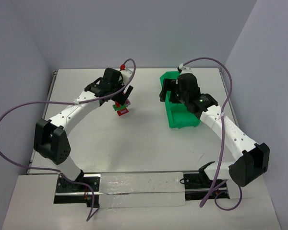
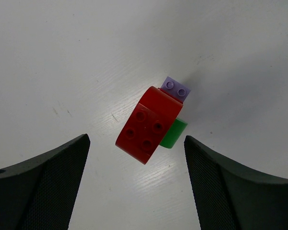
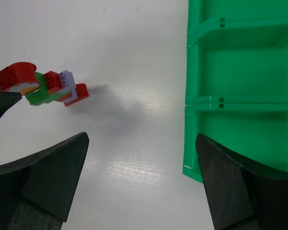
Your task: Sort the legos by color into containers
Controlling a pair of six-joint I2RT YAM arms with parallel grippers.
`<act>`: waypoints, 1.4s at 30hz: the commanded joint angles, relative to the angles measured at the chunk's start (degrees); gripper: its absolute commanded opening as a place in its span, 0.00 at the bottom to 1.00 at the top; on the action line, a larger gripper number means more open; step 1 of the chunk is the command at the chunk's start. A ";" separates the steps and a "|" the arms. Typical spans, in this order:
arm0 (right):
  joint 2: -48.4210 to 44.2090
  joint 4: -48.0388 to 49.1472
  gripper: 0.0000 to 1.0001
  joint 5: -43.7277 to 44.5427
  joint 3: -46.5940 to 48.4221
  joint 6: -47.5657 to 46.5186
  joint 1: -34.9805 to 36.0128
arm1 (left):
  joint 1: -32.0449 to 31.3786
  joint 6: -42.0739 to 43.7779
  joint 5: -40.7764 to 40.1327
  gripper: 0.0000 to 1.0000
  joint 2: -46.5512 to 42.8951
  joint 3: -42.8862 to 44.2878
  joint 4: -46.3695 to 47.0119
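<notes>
The legos (image 1: 121, 108) lie in one touching clump on the far half of the desk, left of its middle. The right wrist view shows at least six pieces: three red, one green and two purple. One of the red ones is rounded and has a pale yellow-white face. From the left wrist, a red brick (image 2: 148, 127) with four studs lies on top. A purple brick (image 2: 176, 88) with two studs pokes out at one end, and a green brick (image 2: 174, 134) shows at its side.

There is one tray (image 1: 182, 117), bright green. It lies right of the middle and runs from near the far edge towards the centre, well apart from the clump. Two dividers and parts of three compartments show in the right wrist view, and no brick is visible in them.

The left gripper (image 1: 124, 94) hangs over the clump. Its jaws are spread wide, and neither finger touches a brick in its own view. The right gripper (image 3: 141, 143) is above the tray's left wall and the bare surface beside it. Its jaws are also apart and hold nothing.

The desk (image 1: 144, 143) is matt white with a faint grain. Two arms (image 1: 72, 112) stand bolted at its near edge, each trailing one of two purple cables (image 1: 207, 58). Plain, pale lilac-grey walls (image 1: 149, 28) close in the left, far and right sides.
</notes>
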 commanded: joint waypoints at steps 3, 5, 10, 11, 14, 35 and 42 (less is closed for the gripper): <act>-0.98 -0.15 1.00 1.48 1.85 -0.98 0.55 | -0.46 2.80 2.17 0.81 1.91 2.79 1.66; -0.89 -0.21 1.00 1.51 1.71 -0.98 0.51 | -0.46 2.66 2.56 0.76 3.03 3.46 0.99; -1.07 -0.54 1.00 2.10 1.46 -1.08 0.52 | -0.46 2.66 2.69 0.72 3.85 3.49 0.78; -1.08 -0.55 1.00 2.11 1.46 -1.15 0.59 | -0.46 2.65 2.70 0.71 3.85 3.40 0.97; -1.33 -0.63 1.00 2.37 1.37 -1.24 0.51 | -0.46 2.31 3.22 0.67 3.59 2.98 1.64; -4.00 4.49 1.00 -6.23 -1.47 -8.35 2.11 | 6.70 -18.75 13.99 0.00 -3.23 8.91 -2.50; -3.09 9.55 1.00 -13.91 -3.37 -13.84 5.94 | 11.24 -34.50 24.96 0.00 -8.91 1.66 3.71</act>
